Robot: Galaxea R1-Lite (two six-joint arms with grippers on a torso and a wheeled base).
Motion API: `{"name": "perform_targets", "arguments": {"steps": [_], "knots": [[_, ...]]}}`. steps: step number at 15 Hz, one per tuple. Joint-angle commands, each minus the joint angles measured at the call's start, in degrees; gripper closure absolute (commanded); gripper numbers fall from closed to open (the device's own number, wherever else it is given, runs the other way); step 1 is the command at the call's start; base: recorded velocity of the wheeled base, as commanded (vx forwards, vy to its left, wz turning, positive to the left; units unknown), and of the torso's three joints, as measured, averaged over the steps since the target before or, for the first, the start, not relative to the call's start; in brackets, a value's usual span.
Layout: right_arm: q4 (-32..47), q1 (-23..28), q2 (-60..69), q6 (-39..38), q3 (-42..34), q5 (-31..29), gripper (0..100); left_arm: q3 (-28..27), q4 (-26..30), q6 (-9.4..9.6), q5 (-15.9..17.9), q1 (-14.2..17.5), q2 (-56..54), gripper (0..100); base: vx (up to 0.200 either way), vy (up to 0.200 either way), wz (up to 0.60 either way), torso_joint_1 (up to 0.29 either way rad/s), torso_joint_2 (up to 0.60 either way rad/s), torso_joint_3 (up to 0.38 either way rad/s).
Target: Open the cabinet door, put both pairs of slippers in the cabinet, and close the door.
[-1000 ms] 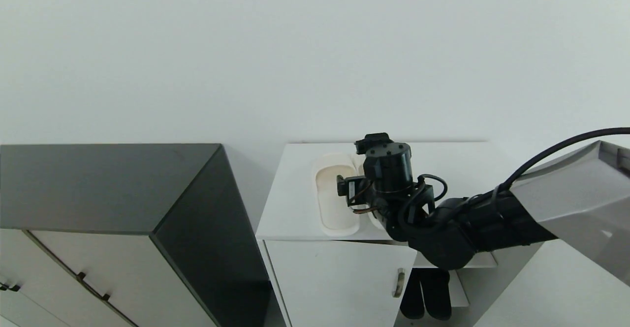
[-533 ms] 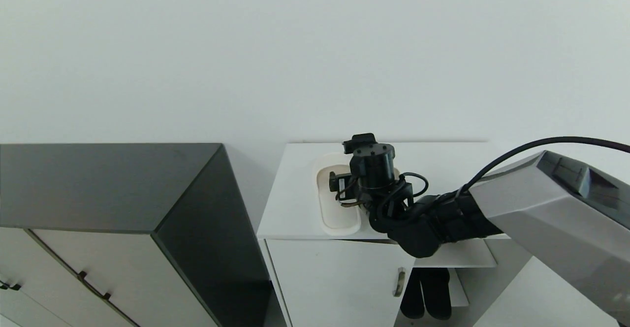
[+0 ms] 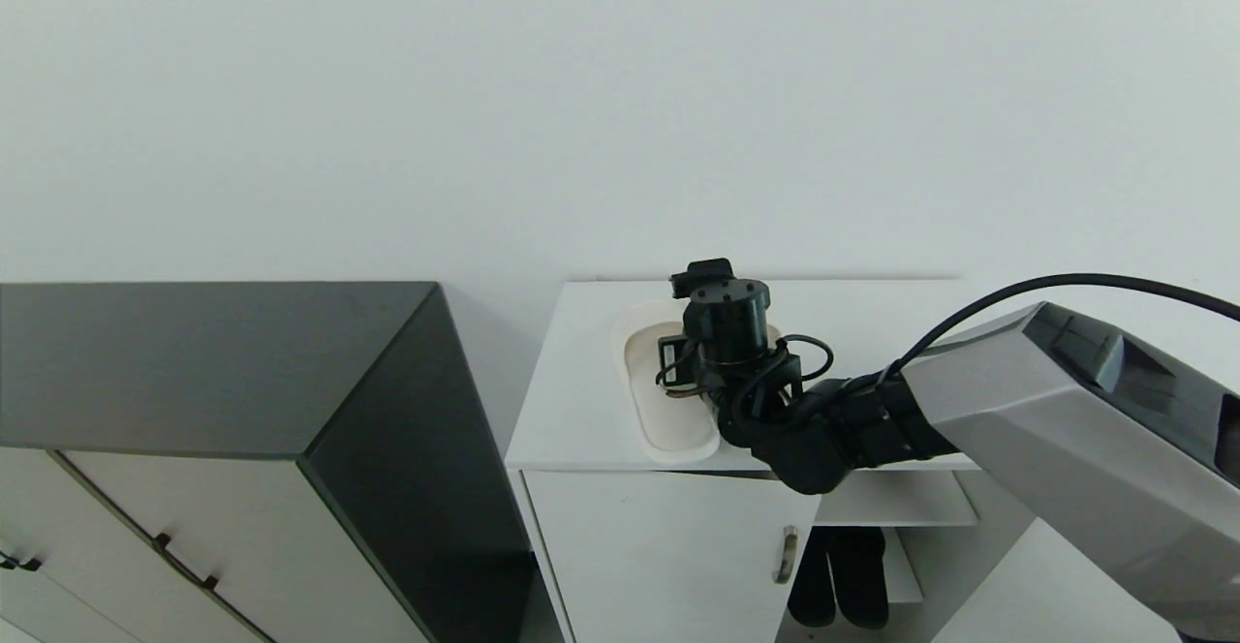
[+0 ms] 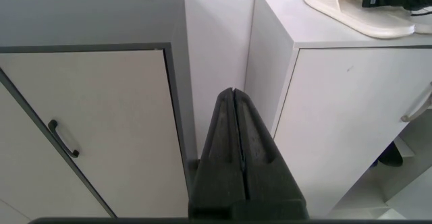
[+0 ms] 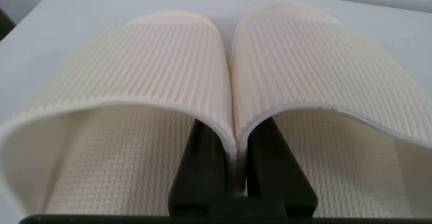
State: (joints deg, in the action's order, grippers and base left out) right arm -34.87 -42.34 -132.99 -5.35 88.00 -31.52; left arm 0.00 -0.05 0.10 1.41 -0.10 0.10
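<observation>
A pair of cream slippers lies side by side on top of the white cabinet. My right gripper is down on them. In the right wrist view one finger sits inside each cream slipper, and the right gripper is shut on the two touching inner walls. A pair of black slippers stands on a low shelf inside the cabinet's open right side, beside the white door with its handle. My left gripper is shut with nothing in it, low in front of the gap between the two cabinets.
A larger cabinet with a dark top and pale fronts with dark handles stands to the left of the white one, across a narrow gap. A plain wall runs behind both. The white cabinet's top to the right of the slippers is bare.
My right arm moved left and farther over the cabinet top, bringing the gripper down onto the cream slippers. The near end of the left slipper shifted slightly.
</observation>
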Motion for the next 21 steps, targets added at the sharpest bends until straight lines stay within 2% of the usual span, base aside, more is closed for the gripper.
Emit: {"name": "perform_targets", "arguments": {"steps": [1,5,13,18,21], "knots": [[-0.03,-0.29,2.21,-0.01,-0.38,-0.12,100,0.00,-0.04,-0.01,-0.01,0.01,-0.01,100,0.000,0.000,0.00,0.000,0.00,0.000],[-0.20,-1.70,8.97,0.25,-6.35,-0.12,100,0.00,-0.04,-0.01,-0.01,0.01,-0.01,100,0.000,0.000,0.00,0.000,0.00,0.000],[-6.62,-4.51,34.64,-0.36,-42.74,0.85,100,0.00,-0.04,-0.01,-0.01,0.01,-0.01,100,0.000,0.000,0.00,0.000,0.00,0.000],[-6.27,-6.71,41.32,-0.19,-48.01,6.48,100,0.00,-0.04,-0.01,-0.01,0.01,-0.01,100,0.000,0.000,0.00,0.000,0.00,0.000],[-6.36,-6.27,40.26,-0.10,-48.37,6.83,100,0.00,-0.04,-0.01,-0.01,0.01,-0.01,100,0.000,0.000,0.00,0.000,0.00,0.000]]}}
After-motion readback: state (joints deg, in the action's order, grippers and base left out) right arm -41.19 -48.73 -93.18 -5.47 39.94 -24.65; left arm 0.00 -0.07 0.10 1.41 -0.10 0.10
